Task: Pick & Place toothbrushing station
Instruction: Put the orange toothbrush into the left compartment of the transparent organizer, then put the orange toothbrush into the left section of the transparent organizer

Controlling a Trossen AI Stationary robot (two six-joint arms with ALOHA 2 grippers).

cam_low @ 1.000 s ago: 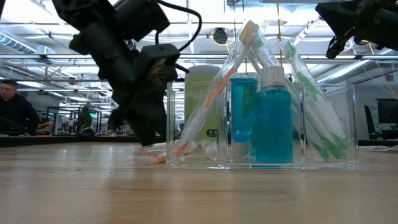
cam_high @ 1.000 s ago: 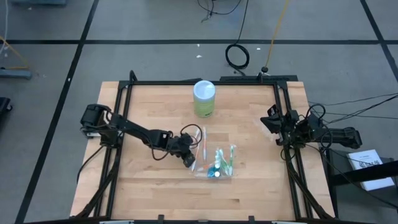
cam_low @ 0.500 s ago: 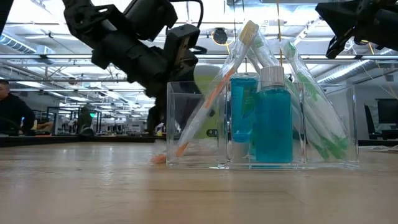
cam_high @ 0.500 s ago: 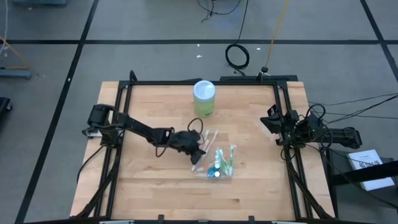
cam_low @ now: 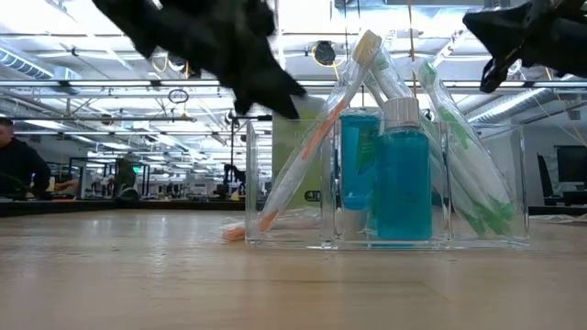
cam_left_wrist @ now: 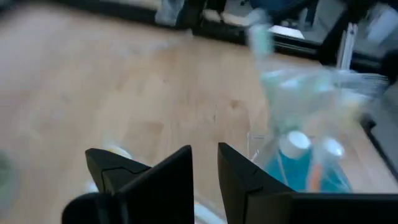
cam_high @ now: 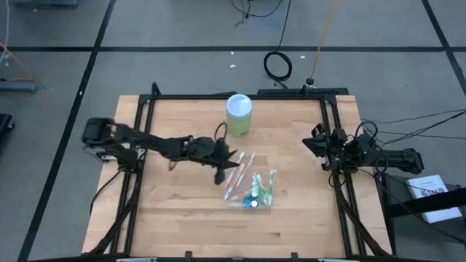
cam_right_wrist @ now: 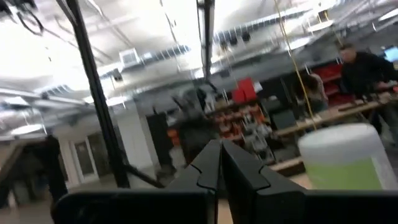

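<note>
Non-task stuff: coiled black cable (cam_high: 277, 66) on grey floor behind the table, yellow cord (cam_high: 323, 36) beside it, white paper (cam_high: 431, 198) off the right edge. Person (cam_low: 20, 165) seated in background, far left.

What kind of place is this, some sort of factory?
Probably a robotics lab or workshop: a wooden table in a black frame, taped lines on a grey floor, loose cables, and people at benches behind.

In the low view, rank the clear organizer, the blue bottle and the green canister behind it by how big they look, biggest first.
1. Organizer: widest, spanning every compartment.
2. Blue bottle: fills one compartment.
3. Green canister: looks smallest, but it is farther back and partly hidden, so its place against the bottle is unsure.
</note>
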